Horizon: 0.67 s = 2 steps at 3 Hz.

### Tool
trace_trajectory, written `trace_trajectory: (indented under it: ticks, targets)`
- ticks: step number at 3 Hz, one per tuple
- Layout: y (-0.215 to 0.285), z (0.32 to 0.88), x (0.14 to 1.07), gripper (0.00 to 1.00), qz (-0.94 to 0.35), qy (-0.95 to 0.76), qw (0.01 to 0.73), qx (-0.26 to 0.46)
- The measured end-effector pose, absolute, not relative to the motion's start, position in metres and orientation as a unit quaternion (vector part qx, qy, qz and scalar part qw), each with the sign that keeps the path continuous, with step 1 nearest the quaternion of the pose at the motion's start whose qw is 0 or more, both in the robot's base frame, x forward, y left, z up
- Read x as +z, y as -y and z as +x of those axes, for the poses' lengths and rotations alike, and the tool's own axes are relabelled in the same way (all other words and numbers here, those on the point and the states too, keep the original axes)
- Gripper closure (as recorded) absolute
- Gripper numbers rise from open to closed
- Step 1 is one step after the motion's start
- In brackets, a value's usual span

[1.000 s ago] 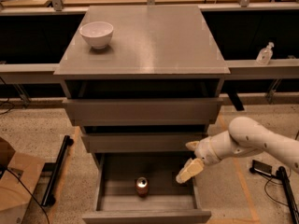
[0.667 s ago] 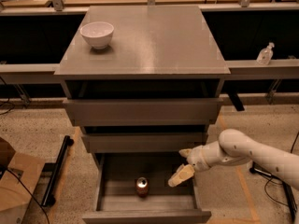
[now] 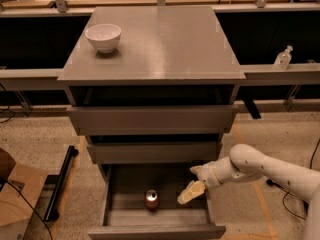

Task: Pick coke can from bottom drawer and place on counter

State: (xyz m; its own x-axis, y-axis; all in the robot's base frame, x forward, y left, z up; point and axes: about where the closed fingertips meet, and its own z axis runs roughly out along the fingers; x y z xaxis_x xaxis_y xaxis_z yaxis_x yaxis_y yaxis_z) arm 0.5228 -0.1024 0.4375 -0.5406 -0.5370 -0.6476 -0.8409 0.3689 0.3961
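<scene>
Here your coke can [image 3: 152, 199] stands upright in the open bottom drawer [image 3: 155, 231], red-orange with a silver top. Your gripper [image 3: 188, 185] hangs just beside the can, fingers spread.

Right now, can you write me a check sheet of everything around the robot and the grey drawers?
Surface: flat grey counter top, smooth and slightly glossy.
Job's things: small red-orange drink can with a silver top stands upright in the pulled-out deep grey bottom drawer; not yet on the counter.
Clutter: round white bowl on the counter's back left corner.
Grippers: tool on the white arm, fingers open, over the drawer's right side, beside the can, not touching it.
Cables: black cables on the floor at the right.
Surroundings: clear plastic bottle on the long grey rail shelf; brown cardboard box on the floor, lower left.
</scene>
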Motion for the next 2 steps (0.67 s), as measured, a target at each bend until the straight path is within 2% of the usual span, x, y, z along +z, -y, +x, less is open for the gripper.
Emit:
trace_trajectory:
  ticks: [2]
  targets:
    - [0.07,0.54,0.337,0.0,-0.432,-0.789,0.219,0.378]
